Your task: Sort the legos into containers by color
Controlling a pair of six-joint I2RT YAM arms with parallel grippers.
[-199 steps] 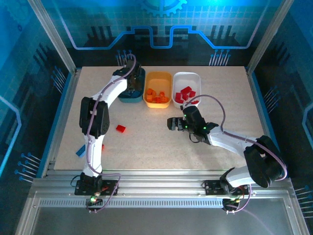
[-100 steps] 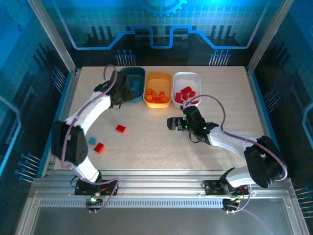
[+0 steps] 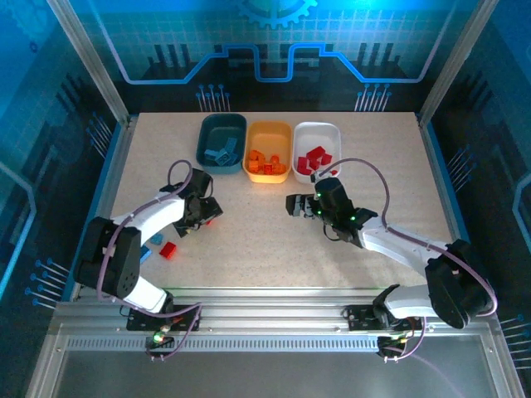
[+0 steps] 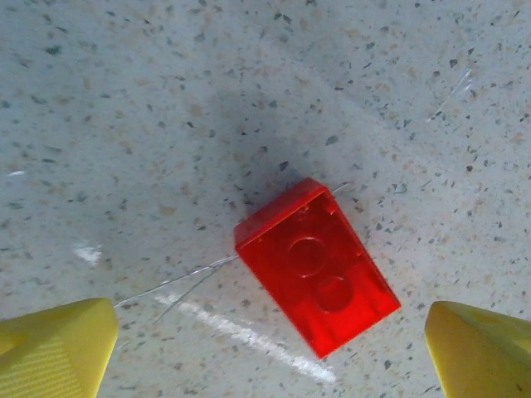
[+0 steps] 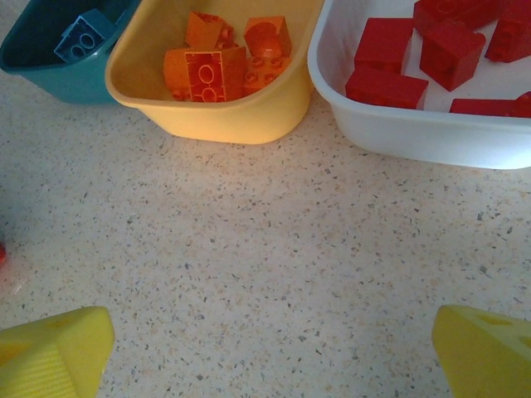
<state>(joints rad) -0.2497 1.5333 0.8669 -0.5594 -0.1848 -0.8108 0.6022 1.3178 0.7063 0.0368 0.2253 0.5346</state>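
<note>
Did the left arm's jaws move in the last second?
Yes. The left arm's jaws pulled back from the teal tray toward the near edge of the table, and now hang open over a red brick.

brightness: top view table point(image 3: 274, 240) evenly bright; surround dim, blue-tinted.
source: probably overhead, diffuse.
shadows: soft dark patch up-left of red brick point(image 4: 315, 265); faint shading beneath yellow-orange tray point(image 5: 216, 124).
glare: mild highlights on white tray point(image 5: 398, 137) rim.
focus: wrist views sharp on tabletop; yellow fingertips point(image 5: 50, 352) at lower corners soft.
distortion: slight bowing at top-view edges.
</note>
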